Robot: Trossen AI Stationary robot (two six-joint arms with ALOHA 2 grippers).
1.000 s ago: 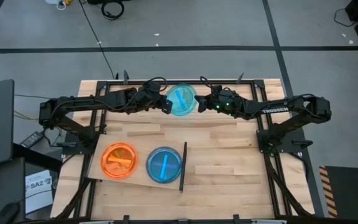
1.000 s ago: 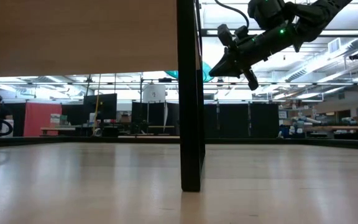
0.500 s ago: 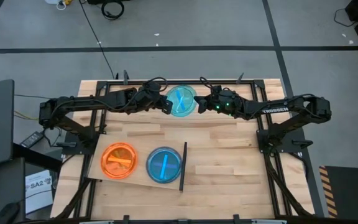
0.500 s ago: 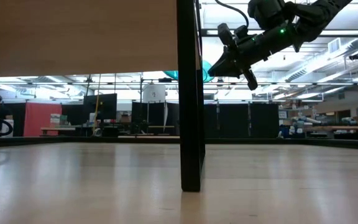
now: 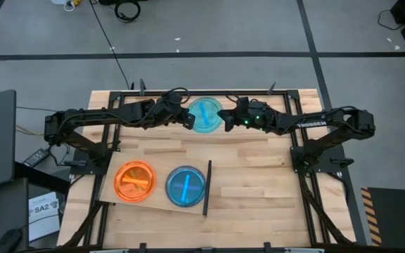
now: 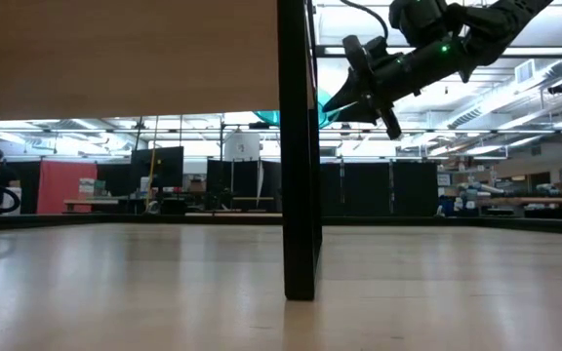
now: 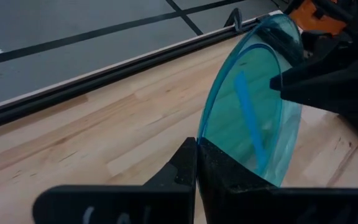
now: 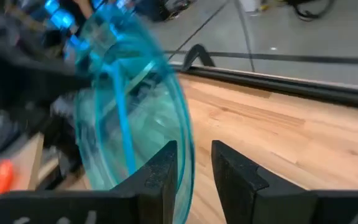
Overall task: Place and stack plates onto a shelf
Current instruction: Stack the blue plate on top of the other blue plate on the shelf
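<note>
A translucent blue plate (image 5: 204, 112) hangs in the air over the table's far middle, lying nearly flat. My left gripper (image 5: 188, 121) is shut on its left side. My right gripper (image 5: 223, 119) is open at its right side, and in the right wrist view the plate's rim (image 8: 188, 155) runs through the gap between the fingers. The shelf (image 5: 157, 205), a pale panel with a black upright strip (image 5: 207, 188), lies near the table's near edge. An orange plate (image 5: 133, 181) and another blue plate (image 5: 185, 186) lie flat on it. My left gripper pinches the plate's rim (image 7: 207, 146) between its two shut fingers, slanting down from the table's left. The plate is lifted clear of the table and is held nearly flat beyond the fingers. My right gripper has the opposite rim between its open fingers; whether they touch it, I cannot tell.
Black frame rails (image 5: 188, 93) run along the table's far edge right behind the grippers. Bare plank tabletop (image 5: 259, 176) lies to the right of the shelf's strip. In the low view the strip (image 6: 299, 146) stands to the left of the right gripper (image 6: 344, 97).
My right gripper has crept toward the table's left, closing in on the plate until its rim lies between the fingers. The plate has stayed in the left gripper's hold, barely shifting.
</note>
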